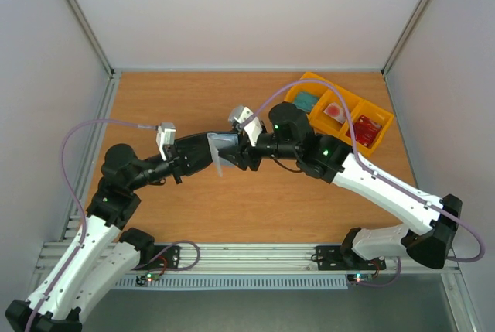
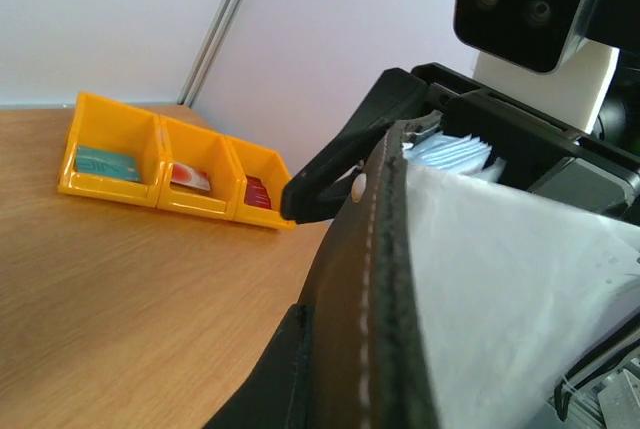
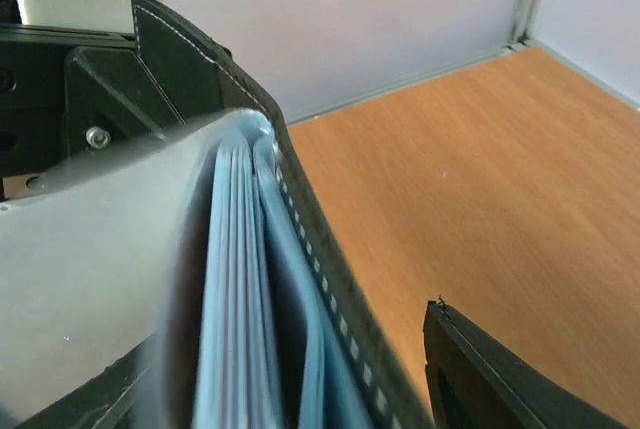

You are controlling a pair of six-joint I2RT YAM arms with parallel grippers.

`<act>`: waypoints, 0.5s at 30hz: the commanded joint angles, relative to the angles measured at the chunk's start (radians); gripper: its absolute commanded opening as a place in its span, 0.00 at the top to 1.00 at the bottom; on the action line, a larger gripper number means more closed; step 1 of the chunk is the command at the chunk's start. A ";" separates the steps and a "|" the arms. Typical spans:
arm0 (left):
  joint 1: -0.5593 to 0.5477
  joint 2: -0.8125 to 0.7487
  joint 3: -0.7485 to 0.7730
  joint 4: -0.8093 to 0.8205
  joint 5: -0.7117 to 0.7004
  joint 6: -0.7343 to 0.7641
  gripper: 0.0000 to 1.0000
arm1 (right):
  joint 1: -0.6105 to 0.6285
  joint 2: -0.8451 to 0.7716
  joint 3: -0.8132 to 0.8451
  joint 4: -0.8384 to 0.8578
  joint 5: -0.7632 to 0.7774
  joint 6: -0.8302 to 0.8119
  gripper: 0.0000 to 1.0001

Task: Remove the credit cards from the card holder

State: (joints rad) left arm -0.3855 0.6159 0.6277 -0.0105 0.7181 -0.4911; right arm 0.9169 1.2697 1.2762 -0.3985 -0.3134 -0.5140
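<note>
The card holder (image 1: pixel 223 152), grey-blue with dark stitched edges, is held above the table between both grippers. My left gripper (image 1: pixel 209 155) is shut on it; one black finger (image 2: pixel 283 379) lies against its dark outer side (image 2: pixel 365 279). My right gripper (image 1: pixel 241 148) is open at the other end. Its one visible finger (image 3: pixel 500 379) stands apart from the stitched edge (image 3: pixel 320 279). Thin pale blue layers (image 3: pixel 235 299) show in the fold; I cannot tell if they are cards. A teal card (image 1: pixel 307 101), a red card with a pale band (image 1: pixel 334 111) and a red card (image 1: pixel 368 127) lie in the tray.
The yellow three-compartment tray (image 1: pixel 352 97) stands at the back right, one card per compartment; it also shows in the left wrist view (image 2: pixel 100 189). White walls with metal rails enclose the wooden table (image 1: pixel 170 107).
</note>
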 commanded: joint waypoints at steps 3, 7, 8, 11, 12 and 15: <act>0.002 -0.004 -0.005 0.087 0.031 -0.012 1.00 | -0.003 0.046 0.027 0.097 -0.184 0.055 0.42; 0.002 -0.004 -0.012 0.098 0.027 -0.019 1.00 | -0.003 0.051 0.034 0.082 -0.281 0.049 0.57; 0.002 -0.004 -0.013 0.098 0.025 -0.020 1.00 | -0.004 0.044 0.034 0.072 -0.294 0.044 0.62; 0.002 -0.006 -0.014 0.095 0.018 -0.017 1.00 | -0.006 0.015 0.031 0.023 -0.280 0.034 0.82; 0.002 -0.007 -0.016 0.093 0.014 -0.012 1.00 | -0.006 0.005 0.031 0.007 -0.257 0.035 0.92; 0.002 -0.008 -0.024 0.099 0.014 0.004 0.69 | -0.008 -0.011 0.034 -0.037 -0.157 0.062 0.99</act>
State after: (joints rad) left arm -0.3862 0.6155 0.6186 0.0029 0.7330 -0.4942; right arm 0.9031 1.3014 1.2846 -0.3698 -0.5213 -0.4728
